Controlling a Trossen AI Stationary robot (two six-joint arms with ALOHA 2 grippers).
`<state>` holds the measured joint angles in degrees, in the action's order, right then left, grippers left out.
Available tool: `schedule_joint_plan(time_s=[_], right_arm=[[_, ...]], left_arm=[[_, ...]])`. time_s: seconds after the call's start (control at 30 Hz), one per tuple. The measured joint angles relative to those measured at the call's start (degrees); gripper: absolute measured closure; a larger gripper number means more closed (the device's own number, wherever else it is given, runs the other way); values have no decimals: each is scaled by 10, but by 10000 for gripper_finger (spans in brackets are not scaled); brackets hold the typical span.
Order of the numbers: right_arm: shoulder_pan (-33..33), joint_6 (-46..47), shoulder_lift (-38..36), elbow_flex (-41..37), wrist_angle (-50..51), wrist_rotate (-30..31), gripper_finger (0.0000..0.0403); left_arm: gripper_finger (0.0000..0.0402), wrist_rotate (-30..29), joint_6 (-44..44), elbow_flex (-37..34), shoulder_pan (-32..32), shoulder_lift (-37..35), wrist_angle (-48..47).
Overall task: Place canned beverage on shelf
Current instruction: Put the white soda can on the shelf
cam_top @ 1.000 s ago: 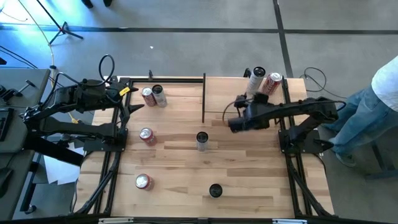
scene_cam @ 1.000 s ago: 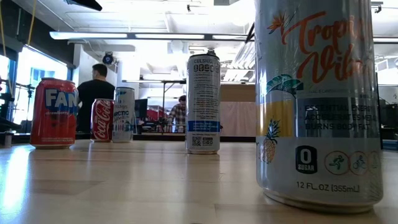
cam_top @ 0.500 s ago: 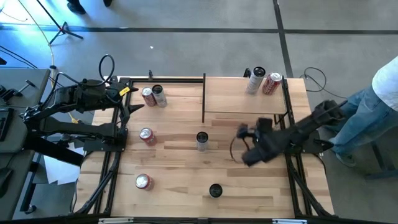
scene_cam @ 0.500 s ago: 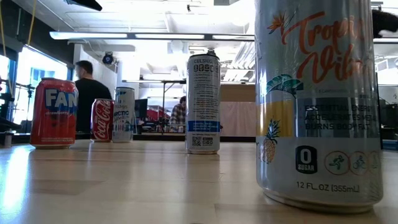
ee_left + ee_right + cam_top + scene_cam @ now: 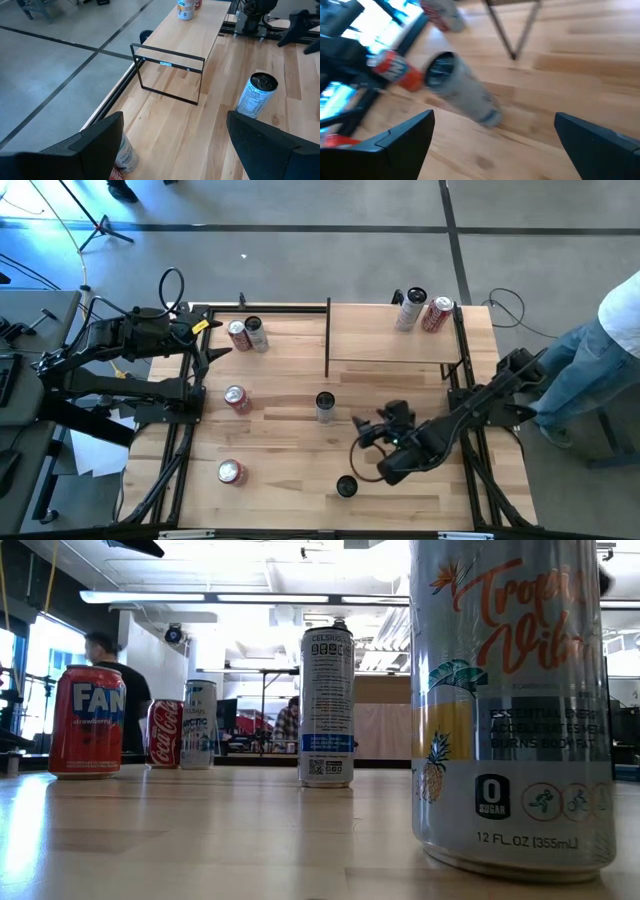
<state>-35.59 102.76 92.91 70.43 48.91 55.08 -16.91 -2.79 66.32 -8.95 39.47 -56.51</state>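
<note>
The shelf (image 5: 395, 335) is a light-wood board on a thin black frame at the table's far right. Two cans (image 5: 410, 308) (image 5: 437, 313) stand on its far end. A tall silver can (image 5: 325, 406) stands upright at mid-table and also shows in the right wrist view (image 5: 462, 95) and the low view (image 5: 327, 705). A black-topped can (image 5: 346, 486) stands near the front edge and looms large in the low view (image 5: 510, 700). My right gripper (image 5: 365, 432) is open and empty, between these two cans and to their right. My left gripper (image 5: 215, 350) is open and empty at the table's left edge.
Two cans (image 5: 237, 335) (image 5: 255, 333) stand at the far left. Red cans stand at left-middle (image 5: 237, 398) and near left (image 5: 231, 472). A person (image 5: 615, 330) stands beyond the table's right edge. Bare wood lies in front of the shelf.
My right gripper has gone from the shelf's front edge toward the table's near edge and somewhat left, ending near the tall silver can and the black-topped can. The cans have stayed where they were. In the low view a person in the room behind has walked left.
</note>
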Motion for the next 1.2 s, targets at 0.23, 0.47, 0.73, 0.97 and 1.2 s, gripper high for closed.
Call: schedule_joint_plan(time_s=[0.23,0.47,0.73,0.97,1.2], right_arm=[[32,-173,0,0,-161,15,3],[100,-288,5,6,-296,-34,3],[159,-491,44,112,-369,-33,3],[190,-672,104,307,-200,-98,3],[234,-592,222,555,131,-251,3]], left_arm=[[67,0,0,0,0,0,0],[67,0,0,0,0,0,0],[67,0,0,0,0,0,0],[67,0,0,0,0,0,0],[67,0,0,0,0,0,0]])
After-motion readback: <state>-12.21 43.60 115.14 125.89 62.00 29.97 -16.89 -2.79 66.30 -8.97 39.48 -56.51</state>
